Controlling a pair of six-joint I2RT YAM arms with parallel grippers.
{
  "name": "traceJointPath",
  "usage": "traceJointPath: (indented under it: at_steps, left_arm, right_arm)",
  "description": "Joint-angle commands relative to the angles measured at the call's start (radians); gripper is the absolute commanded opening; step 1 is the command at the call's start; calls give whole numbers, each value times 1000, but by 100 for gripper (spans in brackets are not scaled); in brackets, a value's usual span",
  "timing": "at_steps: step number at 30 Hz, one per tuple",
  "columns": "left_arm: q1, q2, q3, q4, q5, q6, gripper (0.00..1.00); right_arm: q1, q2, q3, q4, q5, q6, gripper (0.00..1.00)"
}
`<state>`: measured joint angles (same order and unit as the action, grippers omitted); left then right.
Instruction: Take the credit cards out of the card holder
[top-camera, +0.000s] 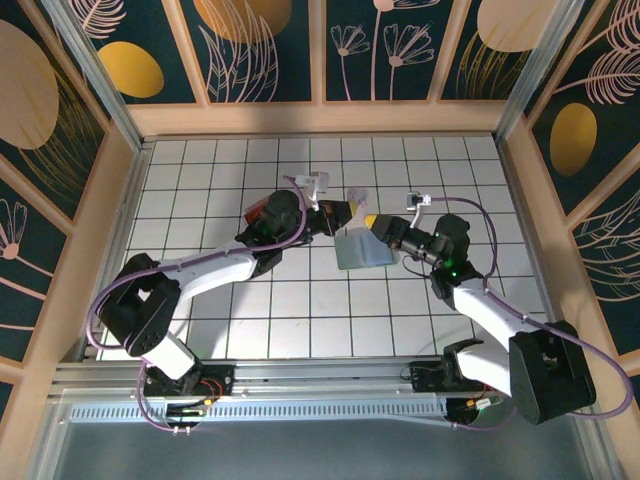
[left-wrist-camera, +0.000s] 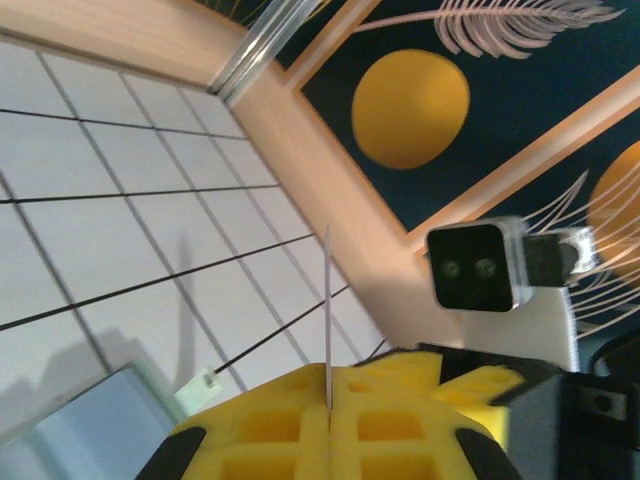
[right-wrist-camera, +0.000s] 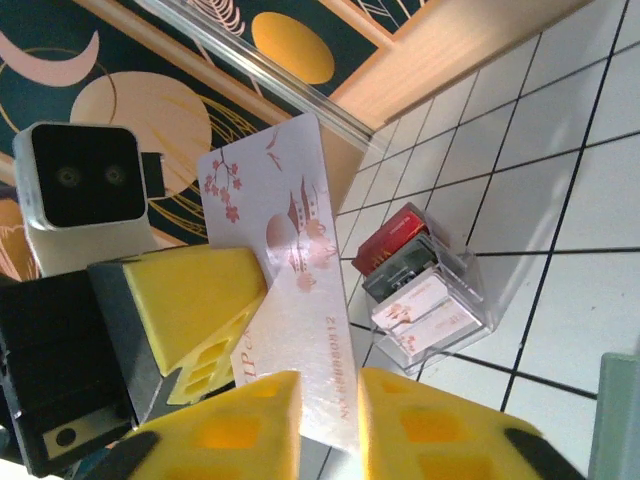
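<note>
The card holder (top-camera: 360, 250) is laid flat on the tiled table (top-camera: 300, 310), just beside the closely set left gripper (top-camera: 346, 212) and right gripper (top-camera: 378, 228). A pale credit card (top-camera: 357, 194) is held by the left gripper.

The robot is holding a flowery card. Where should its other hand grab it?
Probably the free long edge of the credit card, opposite where the left gripper pinches it. The card is thin and flat, so the right gripper should come from that open side and squeeze its two flat faces.
</note>
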<state>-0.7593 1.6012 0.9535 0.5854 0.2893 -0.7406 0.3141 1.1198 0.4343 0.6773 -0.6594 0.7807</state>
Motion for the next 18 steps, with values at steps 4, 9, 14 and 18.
traceJointPath:
  at_steps: [4,9,14,18]
  left_arm:
    - [4,-63,90,-265,-129,209,0]
    - [8,-87,125,-442,-235,374,0]
    - [33,-100,135,-579,-291,526,0]
    - [66,-110,116,-638,-337,615,0]
  right_arm:
    - [12,-72,73,-239,158,-138,47]
    - [11,-138,76,-346,280,-187,58]
    - [11,-167,87,-430,372,-211,61]
    - [11,-179,83,-458,411,-207,61]
